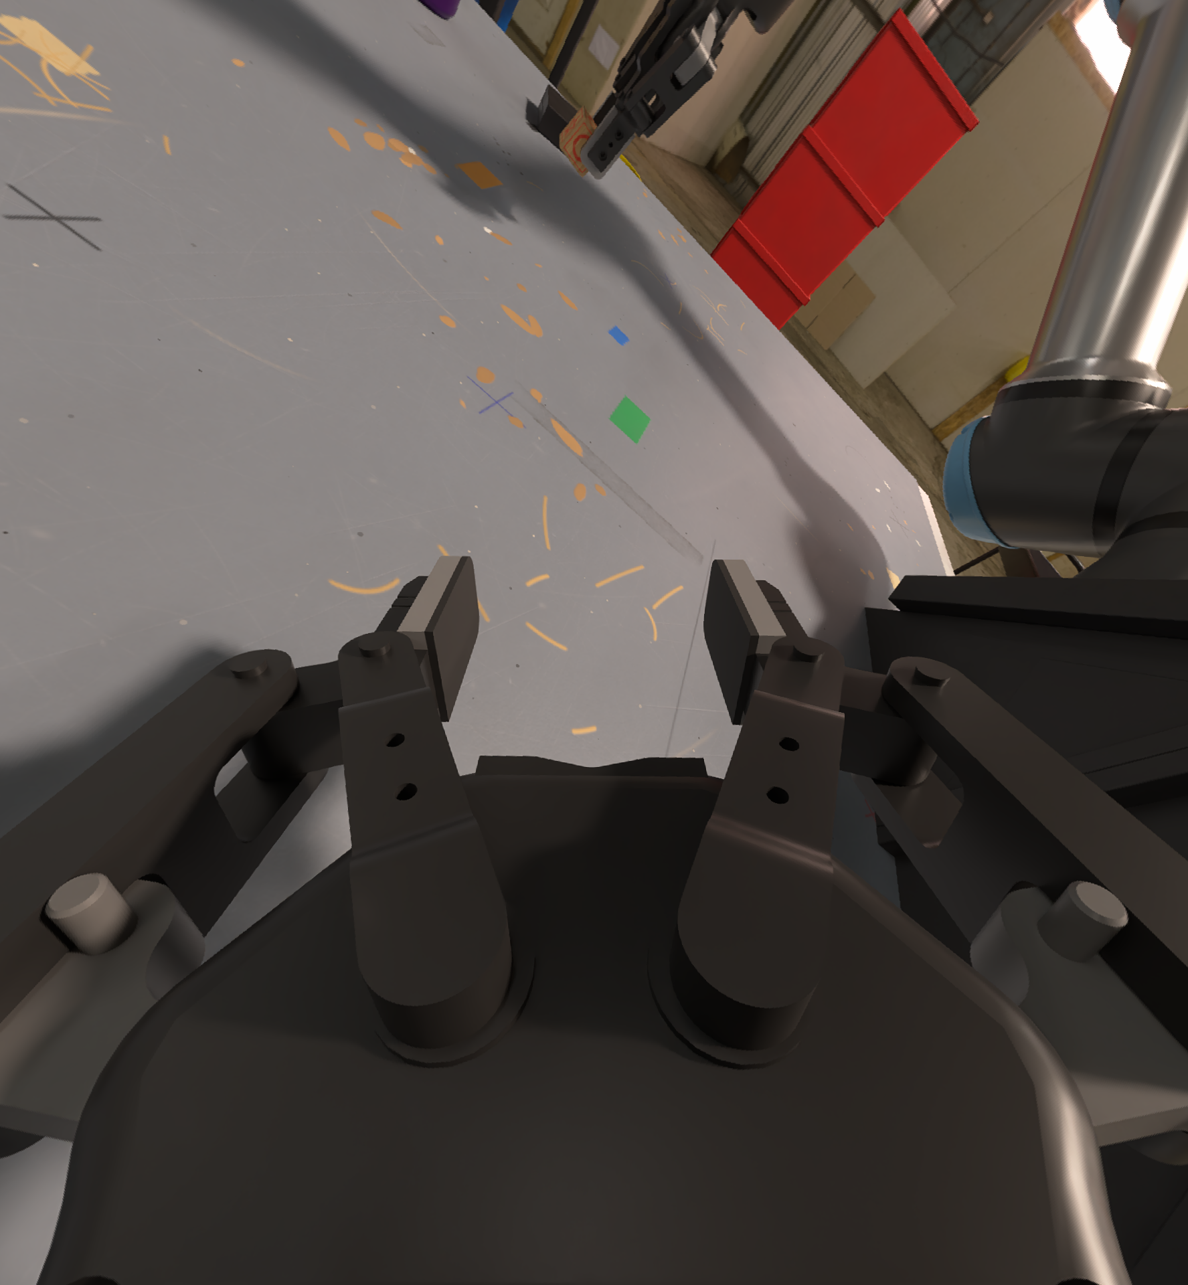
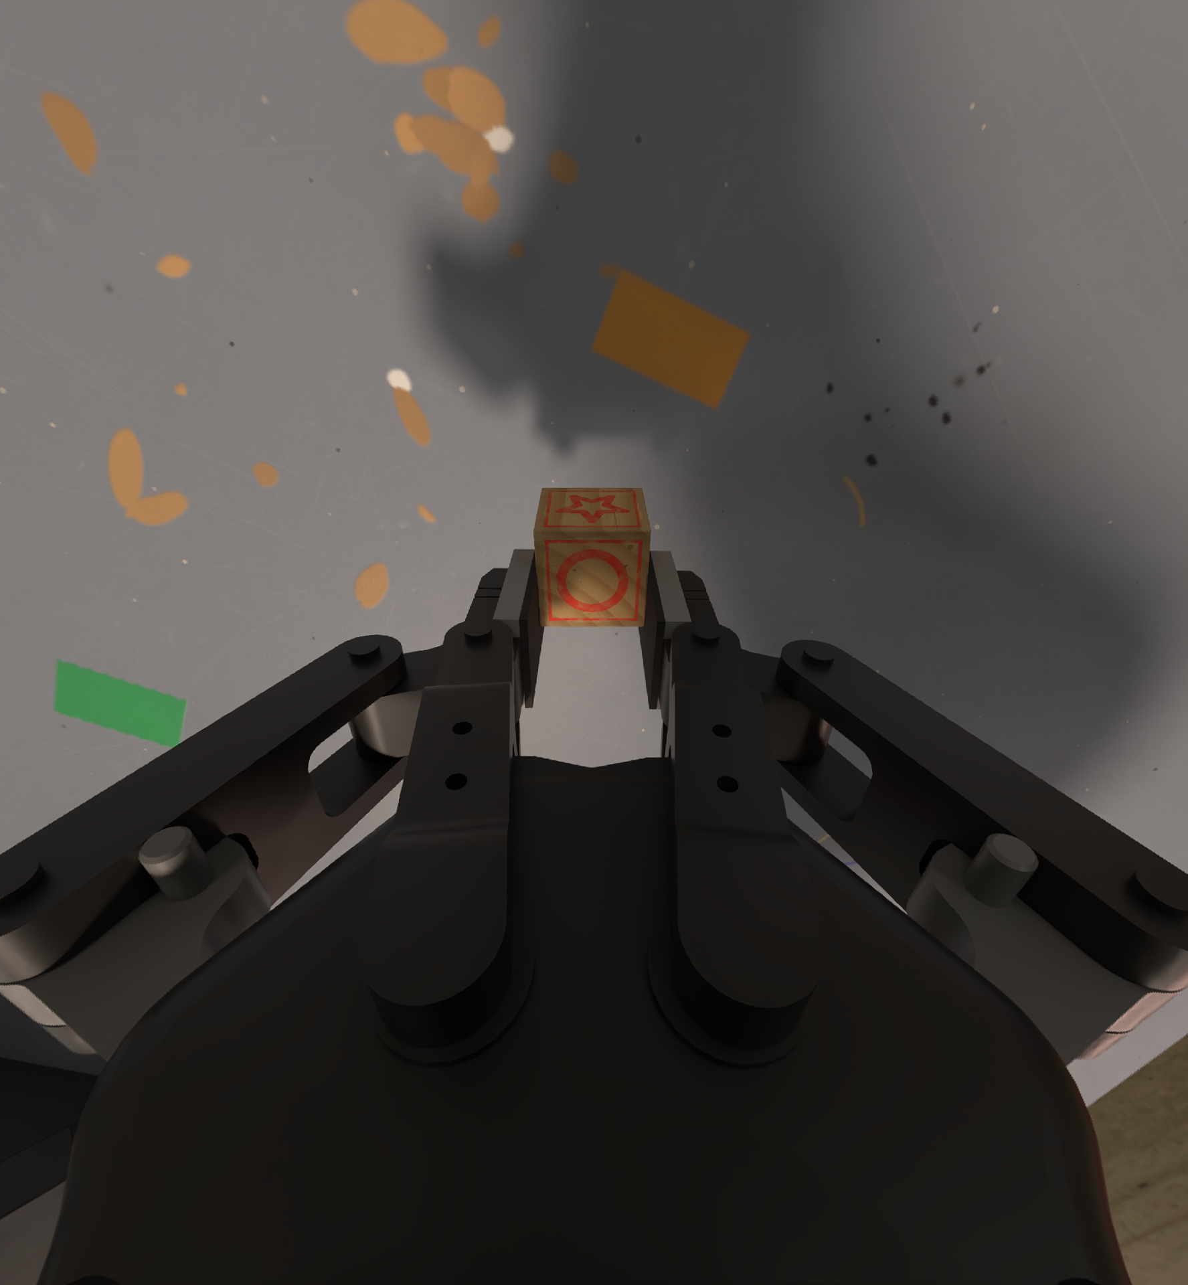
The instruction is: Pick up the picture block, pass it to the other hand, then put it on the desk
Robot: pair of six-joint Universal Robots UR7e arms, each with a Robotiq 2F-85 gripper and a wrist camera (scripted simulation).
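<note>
The picture block (image 2: 591,567) is a small wooden cube with a red ring on one face and a red star on another. My right gripper (image 2: 591,591) is shut on it, the pads against its left and right sides, and holds it above the grey desk (image 2: 229,591). In the left wrist view the block (image 1: 573,142) and the right gripper (image 1: 577,139) show far off near the desk's far edge. My left gripper (image 1: 589,626) is open and empty, high over the desk (image 1: 194,417).
Flat colour patches mark the desk: orange (image 2: 671,337), green (image 2: 118,702) (image 1: 629,418) and blue (image 1: 618,336). Red bins (image 1: 848,181) stand beyond the desk's far edge. An arm's silver and black joint (image 1: 1091,417) rises at the right.
</note>
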